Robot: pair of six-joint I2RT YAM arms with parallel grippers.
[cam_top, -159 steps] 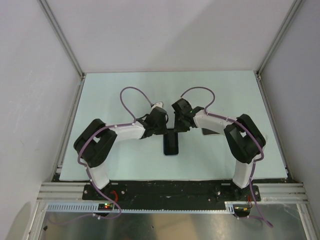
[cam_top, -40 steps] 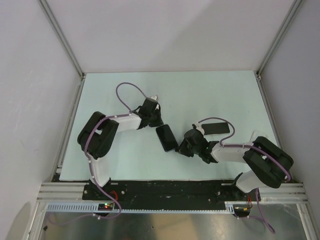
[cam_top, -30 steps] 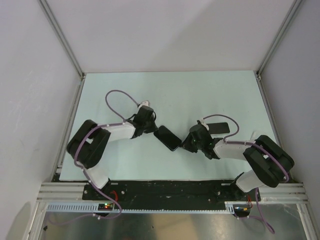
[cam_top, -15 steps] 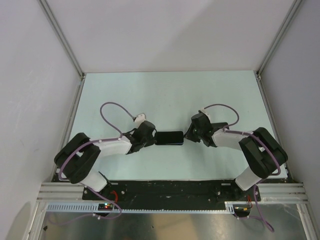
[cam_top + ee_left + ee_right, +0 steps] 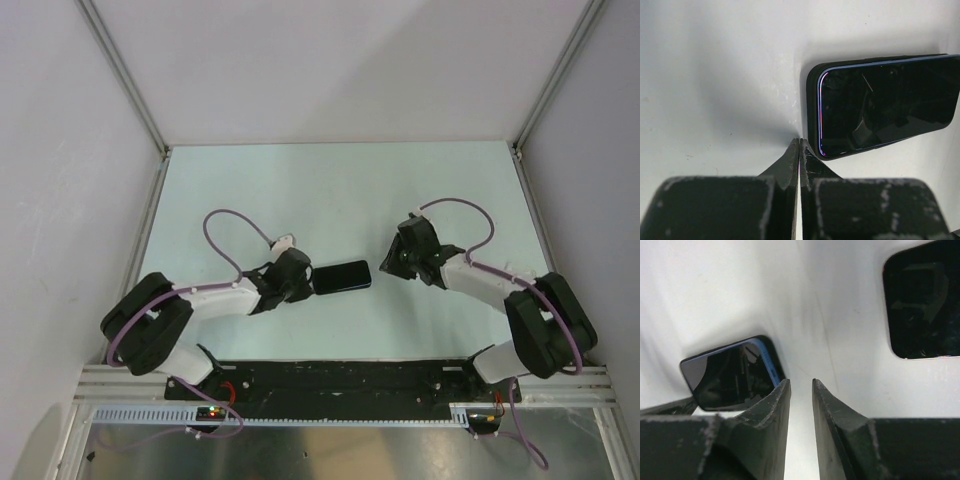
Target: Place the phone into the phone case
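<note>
A black phone (image 5: 341, 276) lies flat and crosswise mid-table, screen up, with a dark rim and a blue-violet edge line (image 5: 880, 102). My left gripper (image 5: 307, 281) is shut and empty; its tip (image 5: 799, 141) touches or nearly touches the phone's near left corner. My right gripper (image 5: 389, 264) is slightly open and empty, a little right of the phone. In the right wrist view (image 5: 801, 381) a blue-edged dark slab (image 5: 730, 374) lies by the left finger and a second black slab (image 5: 922, 300) lies at upper right. I cannot tell which is the case.
The pale green table top (image 5: 340, 190) is bounded by white walls and metal frame posts at the back corners. The black base rail (image 5: 340, 378) runs along the near edge. Only one dark slab shows from above; my right forearm (image 5: 470, 278) covers where the other lay.
The phone was turned from lengthwise to crosswise and its right end now tilts up slightly. My right gripper has drawn back up and right, away from it. My left gripper stays at its left end.
</note>
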